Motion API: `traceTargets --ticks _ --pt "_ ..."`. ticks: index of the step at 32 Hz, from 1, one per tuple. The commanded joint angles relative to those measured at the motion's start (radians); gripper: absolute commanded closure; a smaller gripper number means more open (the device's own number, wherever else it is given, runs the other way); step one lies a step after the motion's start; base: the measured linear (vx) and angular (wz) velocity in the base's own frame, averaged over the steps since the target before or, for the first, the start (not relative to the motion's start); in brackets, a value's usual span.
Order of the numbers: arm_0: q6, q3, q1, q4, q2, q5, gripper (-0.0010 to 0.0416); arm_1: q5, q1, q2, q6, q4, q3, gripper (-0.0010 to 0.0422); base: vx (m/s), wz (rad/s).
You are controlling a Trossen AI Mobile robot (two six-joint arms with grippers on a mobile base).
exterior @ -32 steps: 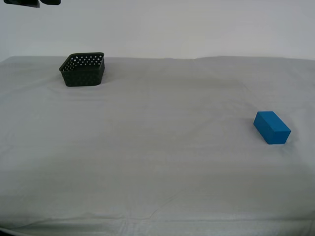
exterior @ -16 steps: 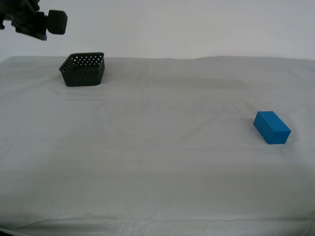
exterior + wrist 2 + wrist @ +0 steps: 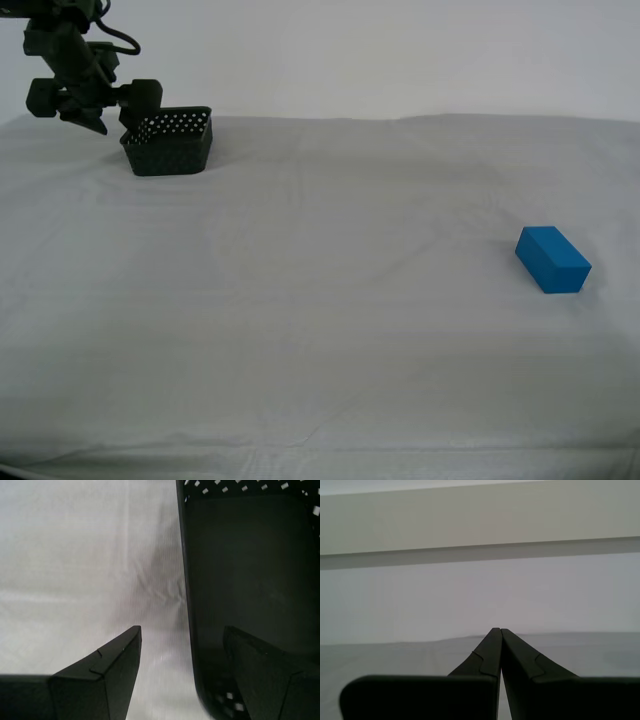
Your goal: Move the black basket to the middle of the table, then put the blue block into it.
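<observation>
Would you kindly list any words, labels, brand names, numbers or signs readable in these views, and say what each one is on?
None: no readable text in any view.
The black basket shows only rows of round holes.
The blue block has plain faces.
The table cloth is unmarked.
My second gripper bears no label.

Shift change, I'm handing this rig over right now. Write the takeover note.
My second gripper: open, one finger outside and one inside the wall of the black basket, not closed on it.
My first gripper: shut, empty, facing away from the job.
Basket sits far back on the table at the exterior view's left; the blue block lies near its right edge.
Done: nothing.
Left: grip the basket, centre it, load the block.
</observation>
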Motion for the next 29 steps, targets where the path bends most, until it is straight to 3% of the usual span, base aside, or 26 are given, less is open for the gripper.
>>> traceTargets --ticks 1,15,24,27,29 --pt "0.002 0.000 0.000 0.002 -0.001 0.000 0.0405 0.002 0.000 0.055 -0.002 -0.020 0.060 0.0192 0.000 0.000" --pt "0.002 0.000 0.001 0.002 -0.001 0.000 0.0406 -0.001 -0.006 0.262 -0.018 -0.187 0.335 0.0251 0.000 0.000" --pt "0.003 0.000 0.001 0.002 -0.001 0.000 0.0406 -0.004 -0.006 0.261 -0.037 -0.178 0.332 0.0353 0.000 0.000" --pt "0.003 0.000 0.001 0.002 -0.001 0.000 0.0405 -0.005 -0.007 0.261 -0.037 -0.177 0.332 0.0417 0.000 0.000" --pt "0.003 0.000 0.002 0.002 -0.001 0.000 0.0405 -0.005 -0.007 0.261 -0.069 -0.178 0.332 0.0411 0.000 0.000"
